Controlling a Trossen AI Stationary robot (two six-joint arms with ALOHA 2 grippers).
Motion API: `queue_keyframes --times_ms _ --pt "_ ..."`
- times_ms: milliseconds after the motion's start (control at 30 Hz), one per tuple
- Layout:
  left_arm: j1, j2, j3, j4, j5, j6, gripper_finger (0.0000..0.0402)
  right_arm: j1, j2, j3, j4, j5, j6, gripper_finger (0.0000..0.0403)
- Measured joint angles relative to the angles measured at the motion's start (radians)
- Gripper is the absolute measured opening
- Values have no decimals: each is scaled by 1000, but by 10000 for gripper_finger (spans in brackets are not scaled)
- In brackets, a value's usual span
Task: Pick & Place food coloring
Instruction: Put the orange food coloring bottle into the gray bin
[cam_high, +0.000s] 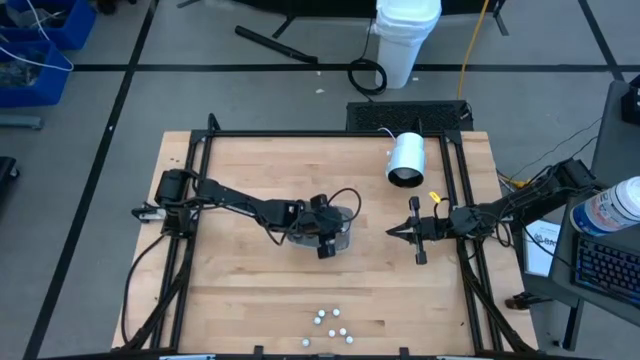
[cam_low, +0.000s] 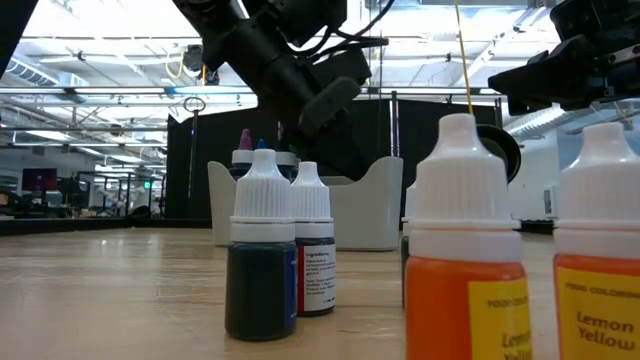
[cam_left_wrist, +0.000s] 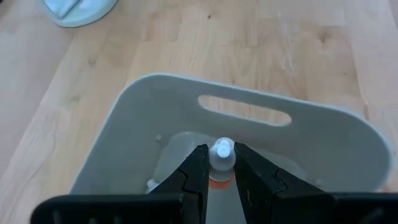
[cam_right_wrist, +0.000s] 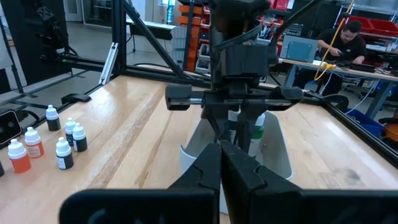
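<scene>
My left gripper (cam_high: 324, 240) reaches into a pale grey tray (cam_left_wrist: 186, 106) in the middle of the table and is shut on an orange food coloring bottle with a white cap (cam_left_wrist: 222, 152). Other bottles (cam_right_wrist: 257, 127) stand in the tray. Several more food coloring bottles (cam_high: 331, 324) stand upright on the wood near the table's near edge. In the low view these are a dark teal one (cam_low: 260, 255), a red one (cam_low: 314, 255) and two orange ones. My right gripper (cam_high: 392, 232) waits shut to the right of the tray, level, touching nothing. My left gripper pinches the orange bottle by its white cap (cam_left_wrist: 222, 163) between its two fingers. The fingers slant down from the table's left side. The bottle stands cap up inside the tray. The fingers hide its base, so I cannot tell whether it rests on the tray floor.
A large white cylinder (cam_high: 406, 160) lies at the far right of the table. Dark frame rails (cam_high: 320, 133) run round the table. Bare wood lies between the tray and the near group of bottles. A person (cam_right_wrist: 348, 37) sits at a bench beyond the table.
</scene>
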Motion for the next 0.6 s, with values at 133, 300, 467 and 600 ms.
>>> queue_keyframes --times_ms 133,300,467,600 --pt "1 0 0 -1 18 4 67 0 0 0 2 0 0 0" --pt "1 0 0 -1 24 3 67 0 0 0 7 0 0 0" --pt "1 0 0 -1 24 2 67 0 0 0 7 0 0 0" --pt "1 0 0 -1 24 2 67 0 0 0 7 0 0 0"
